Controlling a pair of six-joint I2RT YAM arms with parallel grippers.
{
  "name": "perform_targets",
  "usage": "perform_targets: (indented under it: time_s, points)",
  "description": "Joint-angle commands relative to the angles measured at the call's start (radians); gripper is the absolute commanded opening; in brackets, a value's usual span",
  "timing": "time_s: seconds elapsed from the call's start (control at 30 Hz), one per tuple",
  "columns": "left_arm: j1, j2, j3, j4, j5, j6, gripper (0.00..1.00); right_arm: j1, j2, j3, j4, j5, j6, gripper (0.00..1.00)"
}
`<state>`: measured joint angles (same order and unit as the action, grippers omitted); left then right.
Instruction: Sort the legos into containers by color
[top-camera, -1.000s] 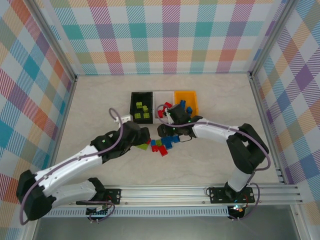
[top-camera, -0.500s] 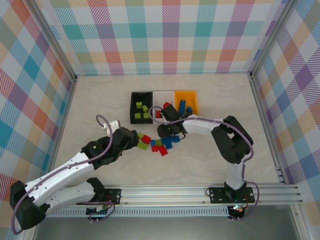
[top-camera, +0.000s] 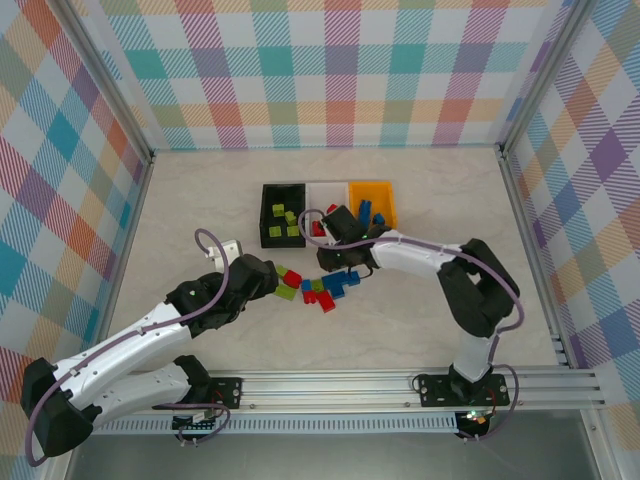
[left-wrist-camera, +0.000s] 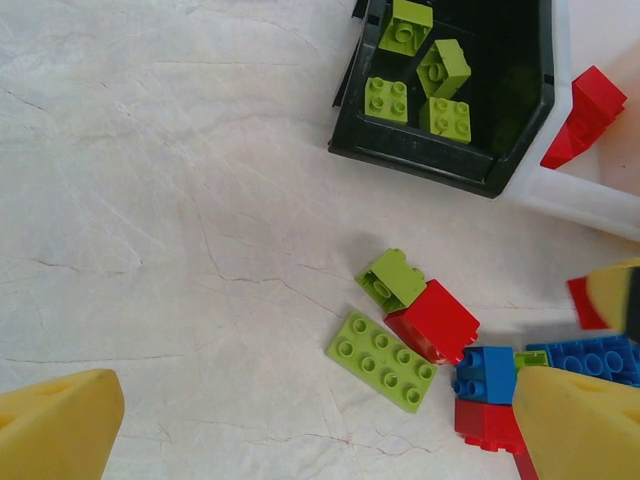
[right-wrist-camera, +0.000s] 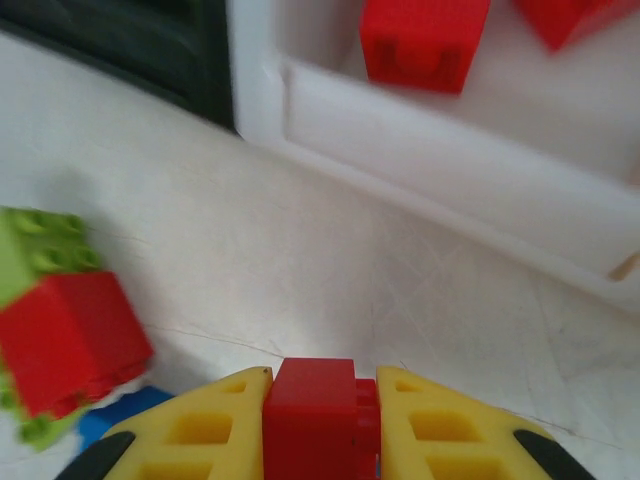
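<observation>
Just short of the white bin (right-wrist-camera: 430, 150), the right pincer (right-wrist-camera: 315, 395) gripped a red brick (right-wrist-camera: 312, 415), apparently bound for the red ones (right-wrist-camera: 425, 40) inside. The left pincer (left-wrist-camera: 318, 428) hung spread wide over loose legos (top-camera: 320, 288) on the tabletop (left-wrist-camera: 150, 200), a lime plate (left-wrist-camera: 388, 360) likeliest for the black bin (left-wrist-camera: 440, 172).
</observation>
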<state>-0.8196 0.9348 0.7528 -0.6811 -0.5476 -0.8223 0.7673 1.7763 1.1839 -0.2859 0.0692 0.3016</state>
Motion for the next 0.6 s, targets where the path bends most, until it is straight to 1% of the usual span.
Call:
perform_targets:
  time_s: [0.0, 0.07, 0.2, 0.37, 0.47, 0.57]
  points:
    - [0.003, 0.007, 0.020, -0.003, 0.006, 0.007, 1.00, -0.011, -0.095, 0.033, -0.002, 0.020, -0.013, 0.22]
    - [0.002, 0.012, 0.020, -0.001, 0.009, 0.010, 1.00, -0.040, -0.081, 0.082, -0.027, 0.020, -0.011, 0.22]
    - [0.002, 0.017, 0.021, 0.007, 0.030, 0.015, 1.00, -0.097, -0.005, 0.190, -0.044, 0.019, -0.001, 0.22]
    - [0.004, 0.038, 0.018, 0.008, 0.053, 0.011, 1.00, -0.135, 0.156, 0.382, -0.100, 0.011, 0.002, 0.26]
    - [0.004, 0.059, 0.016, 0.031, 0.086, 0.013, 0.99, -0.146, 0.235, 0.474, -0.135, 0.027, 0.008, 0.33]
    - [0.015, 0.097, 0.016, 0.070, 0.146, 0.023, 0.96, -0.159, 0.281, 0.538, -0.161, 0.016, 0.028, 0.50]
